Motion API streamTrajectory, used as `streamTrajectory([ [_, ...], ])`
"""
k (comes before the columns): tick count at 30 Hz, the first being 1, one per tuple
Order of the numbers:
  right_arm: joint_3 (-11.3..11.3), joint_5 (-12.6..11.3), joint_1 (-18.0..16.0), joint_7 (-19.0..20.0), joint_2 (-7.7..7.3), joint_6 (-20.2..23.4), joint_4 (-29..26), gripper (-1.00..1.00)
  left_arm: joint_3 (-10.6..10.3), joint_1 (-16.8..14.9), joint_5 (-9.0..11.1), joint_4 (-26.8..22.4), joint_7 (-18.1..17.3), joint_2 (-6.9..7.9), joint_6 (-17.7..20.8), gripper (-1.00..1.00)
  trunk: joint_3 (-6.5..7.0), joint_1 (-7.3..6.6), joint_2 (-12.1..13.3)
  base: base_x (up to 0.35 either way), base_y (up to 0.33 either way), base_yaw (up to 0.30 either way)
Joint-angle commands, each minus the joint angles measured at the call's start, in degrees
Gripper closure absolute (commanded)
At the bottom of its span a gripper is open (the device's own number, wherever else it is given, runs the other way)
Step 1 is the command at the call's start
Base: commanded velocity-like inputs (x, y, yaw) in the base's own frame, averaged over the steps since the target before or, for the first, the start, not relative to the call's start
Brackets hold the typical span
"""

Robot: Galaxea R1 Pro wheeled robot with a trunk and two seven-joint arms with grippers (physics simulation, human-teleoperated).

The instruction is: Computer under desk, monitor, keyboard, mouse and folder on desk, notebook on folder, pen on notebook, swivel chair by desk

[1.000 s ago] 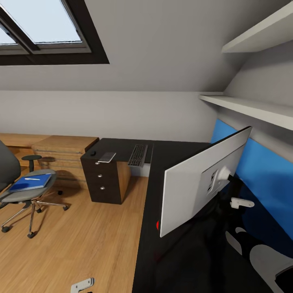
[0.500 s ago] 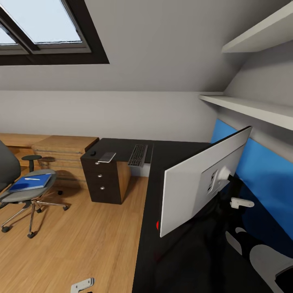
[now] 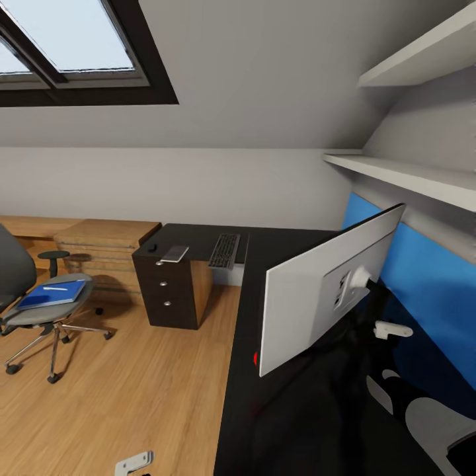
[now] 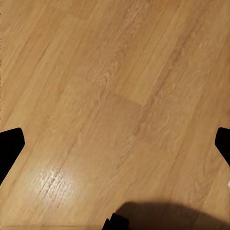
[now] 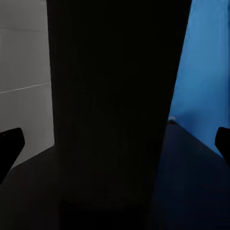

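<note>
Monitor (image 3: pixel 311 297) white-backed, upright on black desk (image 3: pixel 277 403); left gripper (image 4: pixel 115 143) and right gripper (image 5: pixel 115 143) spread wide, empty.

Evenly bright, daylight from the skylight (image 3: pixel 66 39); soft glare patch on the wood floor (image 4: pixel 52 179); right wrist view very dark.

A skylight (image 3: pixel 66 46) with a dark frame sits in the sloped grey ceiling. Two pale wall shelves (image 3: pixel 410 175) run along the right wall above a bright blue panel (image 3: pixel 430 284). A black drawer unit (image 3: pixel 166 291) with silver knobs stands on the light wood floor (image 3: pixel 145 390), beside low light-wood shelf units (image 3: pixel 99 241). A grey swivel chair stands near them.
</note>
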Motion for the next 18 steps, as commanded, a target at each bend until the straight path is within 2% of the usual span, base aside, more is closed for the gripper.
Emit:
streamTrajectory([
  [1,0.5,-0.1,-0.1,-0.5,-0.03,-0.1,0.0,-1.0,-0.4,0.0,0.2,-0.1,0.5,0.09,0.2,-1.0,-0.07,-0.01,0.0,-0.067,0.0,0.0],
  [15,0.5,-0.1,-0.1,-0.5,-0.02,-0.1,0.0,-1.0,-0.4,0.0,0.2,-0.1,0.5,0.09,0.3,-1.0,-0.07,-0.01,0.0,-0.014,0.0,0.0],
  [18,0.5,-0.1,0.0,-0.5,-0.03,-0.1,0.0,-1.0,-0.4,0.0,0.2,-0.1,0.5,0.09,0.3,-1.0,-0.07,-0.01,0.0,-0.134,0.0,0.0],
])
